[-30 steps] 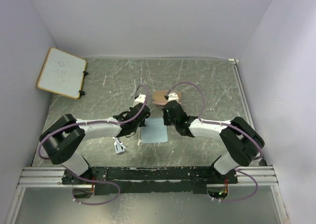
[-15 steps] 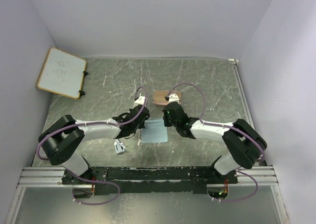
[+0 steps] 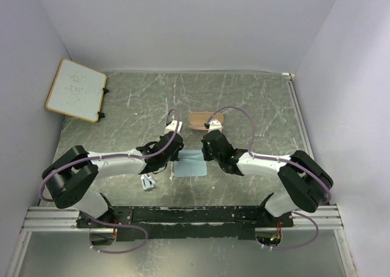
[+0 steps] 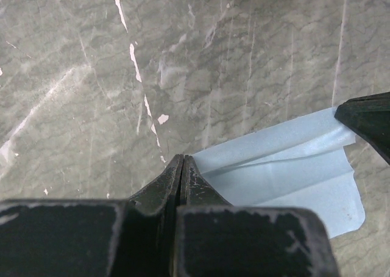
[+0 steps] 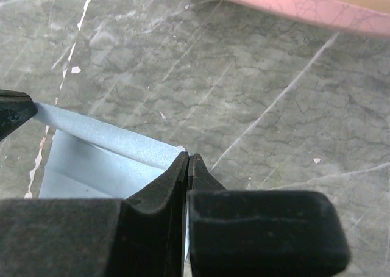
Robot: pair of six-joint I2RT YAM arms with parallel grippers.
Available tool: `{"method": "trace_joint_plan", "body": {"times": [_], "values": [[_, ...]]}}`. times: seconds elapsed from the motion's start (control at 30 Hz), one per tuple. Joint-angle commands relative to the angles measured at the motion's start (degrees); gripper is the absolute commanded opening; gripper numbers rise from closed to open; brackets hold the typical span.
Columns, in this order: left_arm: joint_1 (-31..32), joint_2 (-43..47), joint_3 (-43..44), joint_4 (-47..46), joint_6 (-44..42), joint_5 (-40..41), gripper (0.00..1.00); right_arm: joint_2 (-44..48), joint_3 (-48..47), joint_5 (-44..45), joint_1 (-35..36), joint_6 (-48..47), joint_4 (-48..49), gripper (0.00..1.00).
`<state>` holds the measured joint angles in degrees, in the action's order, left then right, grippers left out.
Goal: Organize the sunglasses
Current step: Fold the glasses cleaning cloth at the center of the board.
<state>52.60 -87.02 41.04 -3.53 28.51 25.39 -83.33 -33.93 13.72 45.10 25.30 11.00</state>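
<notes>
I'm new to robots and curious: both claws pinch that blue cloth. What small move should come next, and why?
Probably carry both pinched corners toward the arms' bases, folding the cloth over itself. The left gripper and right gripper are each shut on a far corner, and that edge curls up off the table, while the sunglasses lie untouched.

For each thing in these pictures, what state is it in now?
left gripper: shut on a far corner of the cloth.
right gripper: shut on the other far corner.
cloth: far edge lifted, the rest on the table.
sunglasses: lying free, untouched.
case: lying flat; open or closed unclear.
whiteboard: written on.
</notes>
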Motion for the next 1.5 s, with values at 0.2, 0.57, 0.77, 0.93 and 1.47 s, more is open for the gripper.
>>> {"method": "trace_joint_plan", "body": {"times": [0.2,0.57,0.77,0.93,1.47], "values": [[1.97,2.62,-2.49,0.92,2.11,-1.21,0.07,2.42,2.38,1.66,1.3,1.58,-0.57,0.0],[3.16,4.71,-4.55,1.69,3.72,-1.05,0.07,3.78,4.59,1.87,2.29,2.52,-0.11,0.0],[3.9,4.89,-4.78,1.69,4.35,-1.04,0.07,4.03,5.02,2.28,2.86,2.76,-0.19,0.0],[4.34,4.85,-5.15,2.01,4.91,-0.98,0.07,4.44,5.22,2.53,3.38,2.81,-0.61,0.0],[4.62,4.63,-4.56,2.8,3.92,0.97,0.07,5.02,5.28,2.63,4.09,3.26,-0.78,0.0]]}}
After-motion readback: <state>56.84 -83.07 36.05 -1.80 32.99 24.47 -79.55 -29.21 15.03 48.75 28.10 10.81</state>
